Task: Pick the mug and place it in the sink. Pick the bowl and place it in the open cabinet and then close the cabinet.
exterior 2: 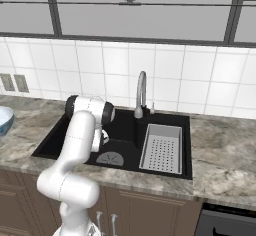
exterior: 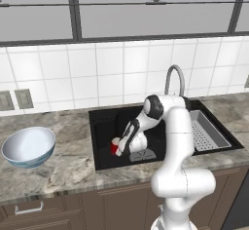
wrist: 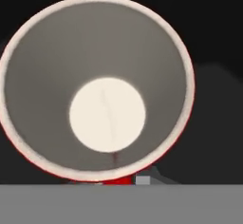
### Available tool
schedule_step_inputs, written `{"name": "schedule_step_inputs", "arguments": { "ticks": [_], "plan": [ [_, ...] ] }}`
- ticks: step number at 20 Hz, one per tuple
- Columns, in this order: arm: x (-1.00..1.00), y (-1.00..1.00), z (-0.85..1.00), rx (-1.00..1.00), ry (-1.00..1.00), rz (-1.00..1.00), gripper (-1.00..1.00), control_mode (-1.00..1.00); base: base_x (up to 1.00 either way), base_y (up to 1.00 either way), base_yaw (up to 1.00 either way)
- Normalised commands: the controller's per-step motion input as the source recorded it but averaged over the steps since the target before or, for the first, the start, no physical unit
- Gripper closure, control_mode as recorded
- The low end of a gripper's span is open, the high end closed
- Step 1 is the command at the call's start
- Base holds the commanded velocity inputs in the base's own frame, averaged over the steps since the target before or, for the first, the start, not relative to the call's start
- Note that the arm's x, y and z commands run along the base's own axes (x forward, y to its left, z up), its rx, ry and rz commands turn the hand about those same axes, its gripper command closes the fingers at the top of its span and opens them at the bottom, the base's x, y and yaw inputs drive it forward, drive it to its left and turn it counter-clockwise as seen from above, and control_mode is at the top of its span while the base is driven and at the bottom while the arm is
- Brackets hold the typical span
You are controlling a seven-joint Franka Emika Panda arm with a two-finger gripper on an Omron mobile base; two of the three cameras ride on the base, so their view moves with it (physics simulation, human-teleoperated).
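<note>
Down in the black sink (exterior: 104,141), right at the tip of the claw (exterior: 118,148), sits the small red mug (exterior: 115,147). From the left base view it shows as a red patch against the lowered hand, over the left half of the basin floor. In the hand view the mug (wrist: 97,88) is seen straight down its mouth: a pale rim with a thin red edge, grey inner wall and a bright round bottom, with the dark basin all around it. The lower part of that rim meets the claw's side of the picture, so the mug lies directly under and against the claw. The claw is drawn in narrow; the fingers are hidden, and whether they pinch the mug's wall cannot be told.

Just beside the claw, toward the front wall of the sink, lies the round grey drain (exterior 2: 111,158). Further right of it rests a perforated grey drain tray (exterior 2: 161,148). Behind them the curved metal faucet (exterior 2: 141,94) rises from the back edge.

Well away to the claw's left, on the marbled bench (exterior: 63,168), stands the large white bowl (exterior: 28,147) with its blue-teal outside, upright.
</note>
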Motion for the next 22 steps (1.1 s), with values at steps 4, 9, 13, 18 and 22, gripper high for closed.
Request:
{"name": "schedule_step_inputs", "arguments": {
  "ticks": [4, 9, 13, 18, 22],
  "plan": [
    [0.45, 0.21, -0.02, 0.00, 0.09, -0.01, 1.00, -1.00, 0.00, 0.00, 0.00],
    [0.35, 0.16, -0.28, 0.00, 0.05, 0.00, 1.00, -1.00, 0.00, 0.00, 0.00],
    [0.25, 0.24, -0.49, 0.00, 0.02, 0.00, -1.00, -1.00, 0.00, 0.00, 0.00],
    [0.09, 0.14, -0.12, 0.00, 0.00, 0.00, -1.00, -1.00, 0.00, 0.00, 0.00],
    [0.00, 0.08, 0.25, 0.00, 0.07, 0.00, -1.00, -1.00, 0.00, 0.00, 0.00]
  ]
}}
